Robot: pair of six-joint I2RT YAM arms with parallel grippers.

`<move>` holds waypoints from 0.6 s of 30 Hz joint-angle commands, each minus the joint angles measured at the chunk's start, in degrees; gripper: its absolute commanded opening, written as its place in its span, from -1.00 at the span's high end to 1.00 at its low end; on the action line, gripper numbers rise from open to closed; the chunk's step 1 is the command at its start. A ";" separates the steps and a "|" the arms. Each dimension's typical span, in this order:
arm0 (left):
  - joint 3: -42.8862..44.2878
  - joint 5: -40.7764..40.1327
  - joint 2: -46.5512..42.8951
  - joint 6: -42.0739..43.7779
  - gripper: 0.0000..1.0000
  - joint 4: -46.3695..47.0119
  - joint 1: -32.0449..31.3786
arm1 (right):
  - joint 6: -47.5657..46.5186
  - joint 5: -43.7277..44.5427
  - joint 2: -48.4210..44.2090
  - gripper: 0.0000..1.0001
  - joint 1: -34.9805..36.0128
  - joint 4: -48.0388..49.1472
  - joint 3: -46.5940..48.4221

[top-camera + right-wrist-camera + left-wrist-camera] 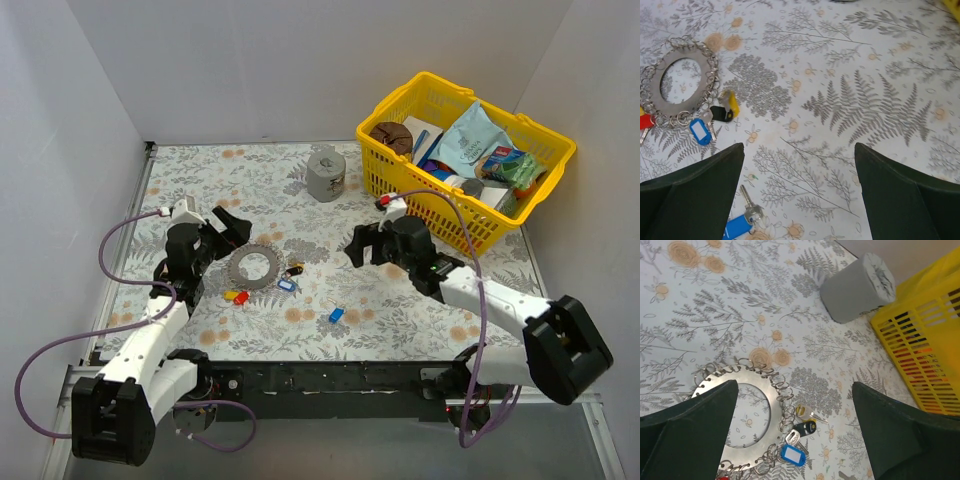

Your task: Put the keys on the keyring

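Right now both grippers stand with their jaws wide apart and hold nothing. The left gripper [232, 228] [794, 390] hovers over the large flat grey metal keyring [252, 267] [777, 412] [704, 67]. The right gripper [358, 245] [799, 147] hangs on the keyring's far right side.

The keyring lies flat on the floral-patterned table [420, 320]. Several small keys with coloured plastic heads [715, 117] crowd its right edge: blue, dark and yellow. A red one [240, 297] lies at its near edge. I cannot tell which of these are already threaded on the small wire loops. A loose blue-headed key [336, 315] [742, 222] sits well apart from the keyring, to its right and nearer the arm bases.

My worries:
- That loose blue-headed key is thin and flat on the table. I judge wide jaws closing on it could skid it away or flip it instead of lifting it.
- Nothing pins the keyring. A nudge from the left gripper's fingers [695, 435] would probably slide it and drag the clustered keys along.
- The wire loops on the keyring's edge look easy to snag, and a caught fingertip could lift the whole bunch.

The grey roll of paper and yellow plastic basket [396, 100] stand beyond the keyring, well out of the way.
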 commanded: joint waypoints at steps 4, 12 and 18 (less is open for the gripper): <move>4.29 -5.31 3.65 -4.36 -0.97 -9.27 0.15 | -3.02 -0.70 15.70 -0.97 7.38 -4.06 15.82; 8.50 3.31 12.43 2.06 -0.96 -13.58 -0.12 | -1.52 -1.40 17.83 -0.96 10.28 -2.40 13.12; 13.86 3.58 21.30 4.17 -0.96 -17.53 -2.05 | -1.08 0.78 13.53 -0.96 10.28 -3.19 7.24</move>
